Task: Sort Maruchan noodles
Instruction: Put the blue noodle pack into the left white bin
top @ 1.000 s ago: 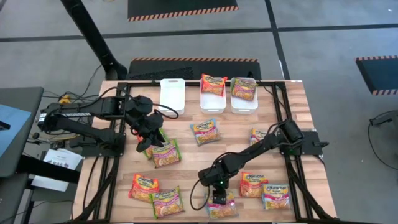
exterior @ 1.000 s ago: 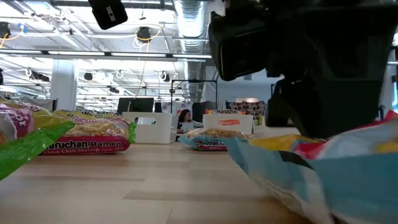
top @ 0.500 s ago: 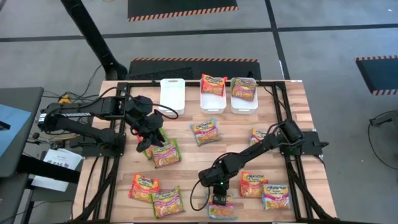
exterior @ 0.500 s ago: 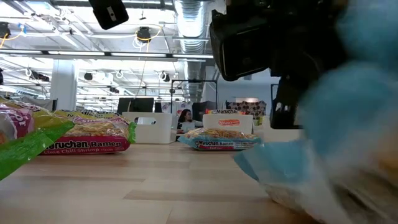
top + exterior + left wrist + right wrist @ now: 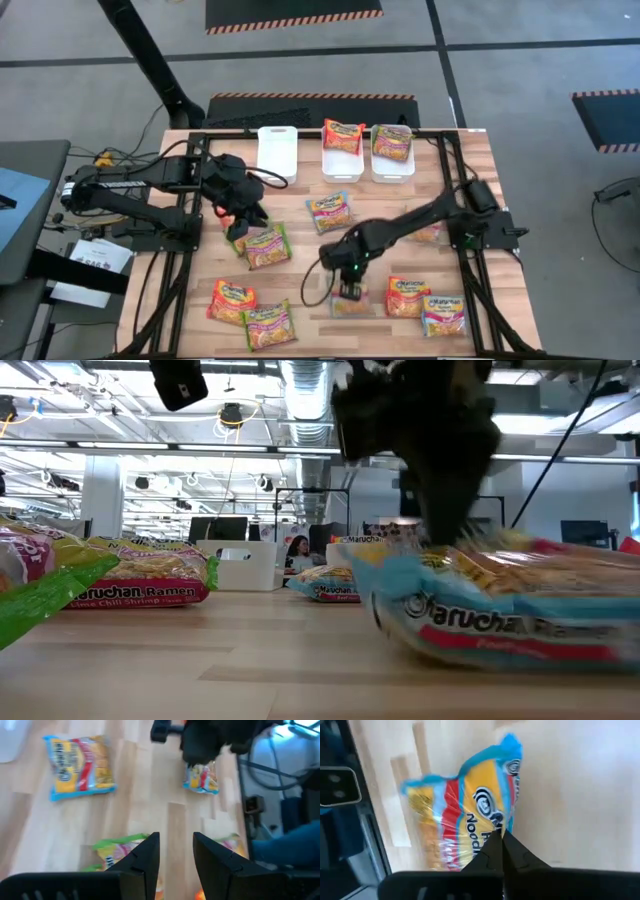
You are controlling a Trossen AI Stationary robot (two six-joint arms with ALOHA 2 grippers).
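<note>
L hand (image 5: pixel 243 222) hangs w/ fingers (image 5: pixel 145 860) spread, high above a green-edged Maruchan packet (image 5: pixel 265 246) on the wooden worktop (image 5: pixel 300 270). R hand (image 5: pixel 349 290), mid-front of worktop, is pinched tight on the edge of a blue-red Maruchan packet (image 5: pixel 465 820); low view shows that packet lifted off the wood. Other packets lie scattered; two sit in the white bins (image 5: pixel 342 164) at the back.

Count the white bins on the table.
3, side by side along the table's top edge in the high view: the left bin, the middle bin, the right bin. None appears hidden.
</note>
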